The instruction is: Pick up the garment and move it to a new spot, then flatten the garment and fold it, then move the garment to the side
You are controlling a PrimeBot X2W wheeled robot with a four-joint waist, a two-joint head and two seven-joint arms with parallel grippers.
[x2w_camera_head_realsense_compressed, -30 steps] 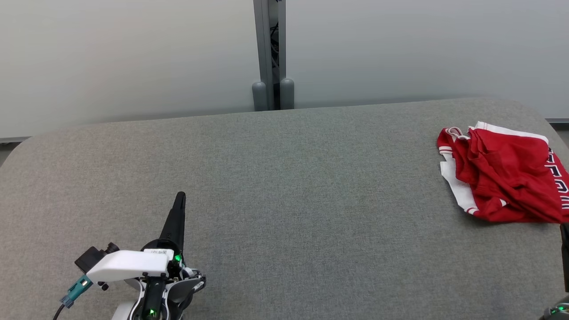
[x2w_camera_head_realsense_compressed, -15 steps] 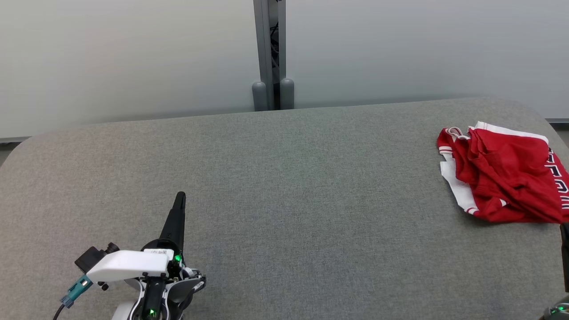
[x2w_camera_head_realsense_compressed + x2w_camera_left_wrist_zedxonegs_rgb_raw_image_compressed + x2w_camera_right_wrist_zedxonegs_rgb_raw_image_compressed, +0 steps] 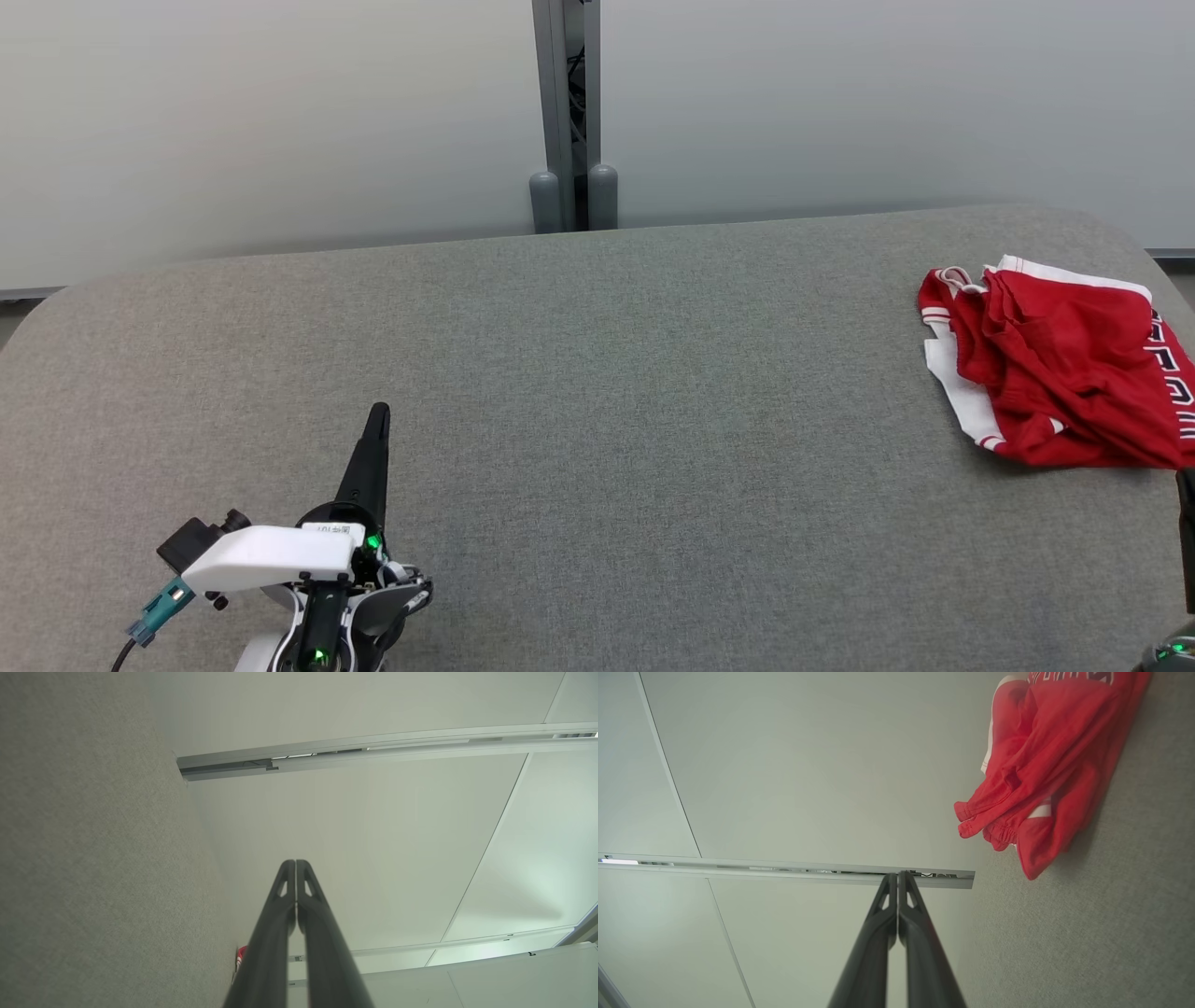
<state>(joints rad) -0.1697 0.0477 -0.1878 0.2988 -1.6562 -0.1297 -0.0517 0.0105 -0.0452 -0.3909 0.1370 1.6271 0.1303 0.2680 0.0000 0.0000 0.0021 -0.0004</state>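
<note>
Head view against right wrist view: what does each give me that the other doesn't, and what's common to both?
Head view: the left gripper, shut, over the near left of the table, far from the garment at the right edge. Right wrist view: the right gripper, tips pressed together, empty, and the garment's gathered hems close up. Both: the red garment crumpled on the gray table, untouched.

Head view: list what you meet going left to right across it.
left pincer, shut, over the grey table → grey post at the back wall → red garment, crumpled at the table's right end
</note>
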